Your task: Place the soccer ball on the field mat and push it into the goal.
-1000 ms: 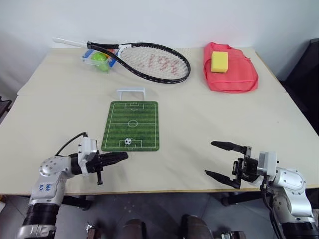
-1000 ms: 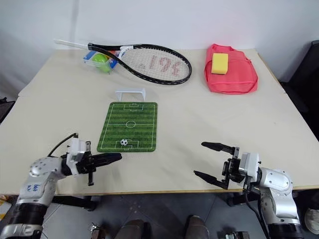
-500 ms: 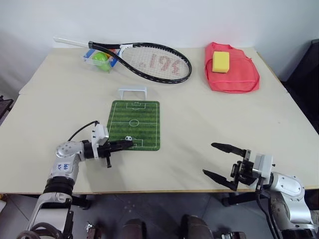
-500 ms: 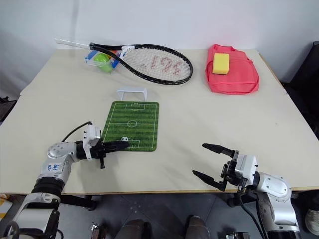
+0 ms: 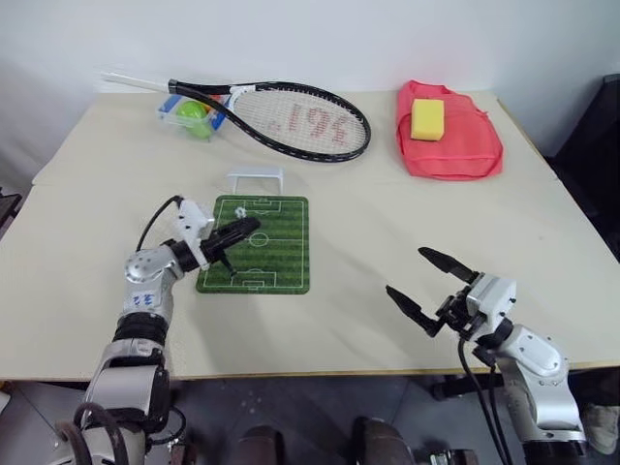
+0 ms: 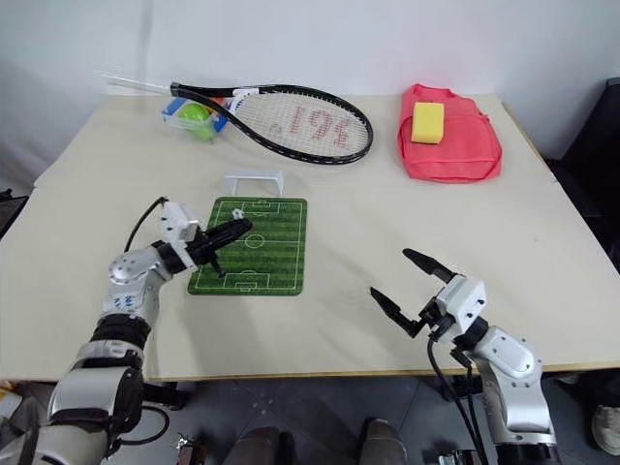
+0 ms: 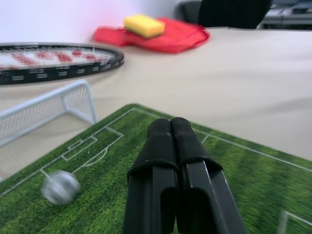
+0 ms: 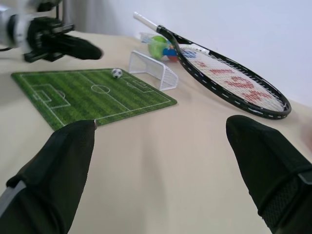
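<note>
My right end effector (image 5: 423,279) hangs open over the near bench (image 5: 368,242). Left end effector (image 5: 245,229), fingers pressed together, empty, above the field mat (image 5: 276,254). Soccer ball (image 5: 239,211) on the mat's far end, just before the goal (image 5: 256,180).

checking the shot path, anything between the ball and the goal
Nothing. The ball sits near the far end of the mat, and only bare mat and a strip of table lie before the goal, as the right wrist view shows.

Ball (image 5: 239,211) on mat (image 5: 281,254), before goal (image 5: 256,179)
</note>
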`<state>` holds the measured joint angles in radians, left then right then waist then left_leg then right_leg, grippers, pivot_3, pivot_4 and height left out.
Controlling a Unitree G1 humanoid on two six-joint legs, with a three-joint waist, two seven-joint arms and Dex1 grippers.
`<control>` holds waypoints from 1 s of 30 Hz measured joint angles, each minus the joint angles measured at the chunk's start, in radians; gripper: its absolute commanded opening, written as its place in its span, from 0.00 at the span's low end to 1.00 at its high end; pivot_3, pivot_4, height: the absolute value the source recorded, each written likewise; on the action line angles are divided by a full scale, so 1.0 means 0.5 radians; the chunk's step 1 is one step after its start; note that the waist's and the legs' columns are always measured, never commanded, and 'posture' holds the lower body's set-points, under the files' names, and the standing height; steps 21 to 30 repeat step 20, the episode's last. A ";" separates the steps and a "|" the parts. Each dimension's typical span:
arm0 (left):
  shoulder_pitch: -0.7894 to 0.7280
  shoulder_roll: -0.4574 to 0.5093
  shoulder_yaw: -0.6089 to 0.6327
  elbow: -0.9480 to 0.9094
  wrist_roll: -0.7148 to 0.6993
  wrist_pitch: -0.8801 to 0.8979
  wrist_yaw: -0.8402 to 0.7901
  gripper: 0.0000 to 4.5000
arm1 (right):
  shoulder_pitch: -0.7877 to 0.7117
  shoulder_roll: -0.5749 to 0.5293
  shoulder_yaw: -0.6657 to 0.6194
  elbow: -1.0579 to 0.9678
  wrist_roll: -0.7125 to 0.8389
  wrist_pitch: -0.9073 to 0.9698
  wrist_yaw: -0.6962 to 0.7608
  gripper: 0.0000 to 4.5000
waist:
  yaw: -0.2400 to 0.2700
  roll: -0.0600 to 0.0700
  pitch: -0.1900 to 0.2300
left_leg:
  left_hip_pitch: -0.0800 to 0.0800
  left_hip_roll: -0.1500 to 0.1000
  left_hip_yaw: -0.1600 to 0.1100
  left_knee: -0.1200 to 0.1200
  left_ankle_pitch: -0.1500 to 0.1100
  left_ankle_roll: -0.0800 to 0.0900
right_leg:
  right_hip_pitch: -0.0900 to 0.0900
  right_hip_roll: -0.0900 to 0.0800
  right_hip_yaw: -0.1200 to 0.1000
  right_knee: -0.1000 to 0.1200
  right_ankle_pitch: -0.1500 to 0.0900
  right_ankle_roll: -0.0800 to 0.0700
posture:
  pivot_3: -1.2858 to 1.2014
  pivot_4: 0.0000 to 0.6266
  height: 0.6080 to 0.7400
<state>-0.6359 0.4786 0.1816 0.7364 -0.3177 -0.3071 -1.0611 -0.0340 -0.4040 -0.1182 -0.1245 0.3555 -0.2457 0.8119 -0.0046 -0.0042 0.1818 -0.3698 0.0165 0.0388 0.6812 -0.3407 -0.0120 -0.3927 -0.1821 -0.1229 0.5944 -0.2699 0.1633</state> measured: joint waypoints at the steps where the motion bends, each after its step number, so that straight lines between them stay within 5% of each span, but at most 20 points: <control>1: 0.073 0.038 0.024 -0.074 -0.027 0.029 -0.014 0.01 | -0.011 0.008 0.002 0.000 -0.006 0.012 -0.026 1.00 | -0.004 0.000 0.000 | 0.000 0.001 0.000 0.000 0.000 0.000 | 0.000 0.000 0.000 0.000 0.000 0.000 | 0.52 0.24 1.00; 7: 0.572 0.324 0.336 -0.523 -0.211 0.259 0.054 0.01 | -0.123 0.044 0.005 0.044 -0.049 0.012 -0.138 1.00 | -0.025 0.000 0.000 | 0.001 0.001 -0.002 0.000 0.000 0.000 | 0.000 0.000 0.001 0.001 0.000 0.000 | 0.52 0.24 1.00; 14: 1.123 0.371 0.702 -0.852 -0.279 0.400 0.342 0.01 | -0.177 0.064 0.035 0.133 -0.063 0.001 -0.153 1.00 | -0.001 0.000 0.000 | 0.002 0.003 -0.001 0.000 -0.003 -0.001 | -0.001 0.001 0.004 0.002 0.000 0.000 | 0.52 0.24 1.00; 20: 1.287 0.321 0.774 -1.083 -0.276 0.555 0.641 0.01 | -0.225 0.064 0.055 0.188 -0.065 -0.033 -0.124 1.00 | 0.008 0.000 0.000 | 0.003 0.002 -0.001 0.001 -0.003 -0.001 | 0.000 0.001 0.004 0.001 0.000 -0.001 | 0.52 0.24 1.00; 30: 1.287 0.321 0.774 -1.083 -0.276 0.555 0.641 0.01 | -0.225 0.064 0.055 0.188 -0.065 -0.033 -0.124 1.00 | 0.008 0.000 0.000 | 0.003 0.002 -0.001 0.001 -0.003 -0.001 | 0.000 0.001 0.004 0.001 0.000 -0.001 | 0.52 0.24 1.00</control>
